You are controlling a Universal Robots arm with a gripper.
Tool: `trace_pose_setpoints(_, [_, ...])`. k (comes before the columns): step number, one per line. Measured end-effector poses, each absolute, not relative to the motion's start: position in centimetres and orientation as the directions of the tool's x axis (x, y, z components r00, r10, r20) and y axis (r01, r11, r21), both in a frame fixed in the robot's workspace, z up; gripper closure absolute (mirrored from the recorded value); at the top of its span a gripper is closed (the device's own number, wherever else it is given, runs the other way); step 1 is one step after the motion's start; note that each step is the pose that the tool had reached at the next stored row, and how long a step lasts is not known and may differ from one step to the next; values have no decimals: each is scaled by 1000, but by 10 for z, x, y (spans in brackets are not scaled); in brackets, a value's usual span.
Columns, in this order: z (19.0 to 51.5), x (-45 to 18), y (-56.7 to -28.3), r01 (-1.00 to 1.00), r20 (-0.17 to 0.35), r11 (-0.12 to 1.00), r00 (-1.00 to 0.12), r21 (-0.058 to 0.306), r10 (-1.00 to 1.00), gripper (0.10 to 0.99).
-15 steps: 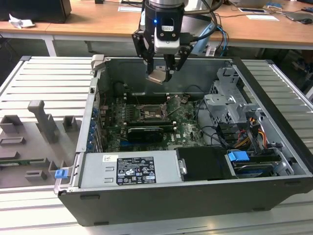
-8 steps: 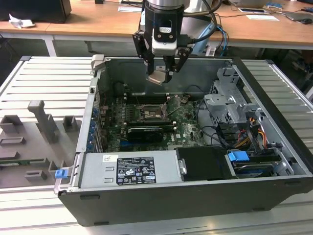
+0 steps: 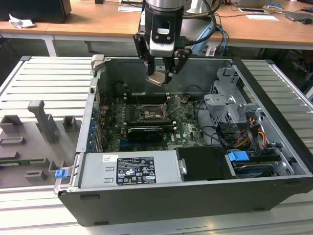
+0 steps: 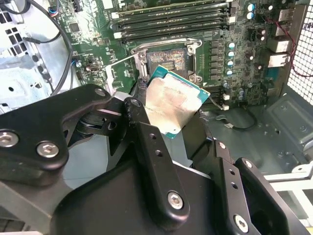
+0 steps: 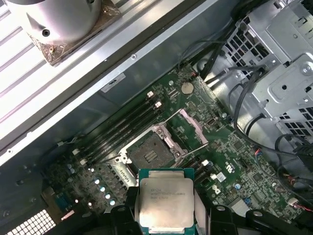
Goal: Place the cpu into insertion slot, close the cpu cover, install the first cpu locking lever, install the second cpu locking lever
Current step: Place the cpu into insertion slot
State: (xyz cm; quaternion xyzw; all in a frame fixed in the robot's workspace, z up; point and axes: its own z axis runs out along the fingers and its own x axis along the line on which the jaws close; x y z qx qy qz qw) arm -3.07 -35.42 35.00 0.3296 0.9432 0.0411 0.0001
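My gripper (image 3: 160, 77) hangs above the open computer case, shut on the cpu (image 3: 158, 79), a small square chip with a pale metal top. In both wrist views the cpu (image 4: 174, 101) (image 5: 165, 203) sits between the black fingers (image 4: 146, 142), tilted and above the board. The insertion slot (image 3: 151, 112) (image 4: 166, 60) (image 5: 148, 152) lies bare below it, a dark square socket with a silvery rim. The cpu cover (image 5: 193, 126) (image 4: 119, 73) stands swung open beside the socket. Thin wire levers (image 5: 172, 117) stick up near it.
Long memory slots (image 3: 146, 96) run behind the socket, and a black card (image 3: 145, 132) lies in front of it. A silver power supply (image 3: 129, 169) fills the case's near side. A drive cage (image 3: 227, 104) with cables stands on the exterior view's right. Grey fixtures (image 3: 45, 121) sit outside.
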Motion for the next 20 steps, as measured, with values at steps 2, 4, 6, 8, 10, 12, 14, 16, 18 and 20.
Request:
trace_pose_setpoints(2, [349,-31,-354,629,27,773,-777,77,629,549])
trace_pose_setpoints(4, [349,-31,-354,641,28,764,-767,77,641,549])
trace_pose_setpoints(6, [348,-31,-354,649,28,757,-760,76,649,549])
trace_pose_setpoints(8, [347,-31,-354,657,29,750,-753,76,657,549])
trace_pose_setpoints(10, [347,-31,-354,669,29,740,-743,76,669,549])
trace_pose_setpoints(12, [346,-31,-354,676,29,733,-736,76,676,549])
trace_pose_setpoints(14, [346,-31,-354,684,29,726,-729,75,684,549])
trace_pose_setpoints(16, [345,-31,-354,692,29,718,-722,75,692,549])
trace_pose_setpoints(18, [345,-31,-354,700,29,710,-713,75,700,549])
trace_pose_setpoints(20, [344,-31,-354,712,29,698,-701,75,712,549])
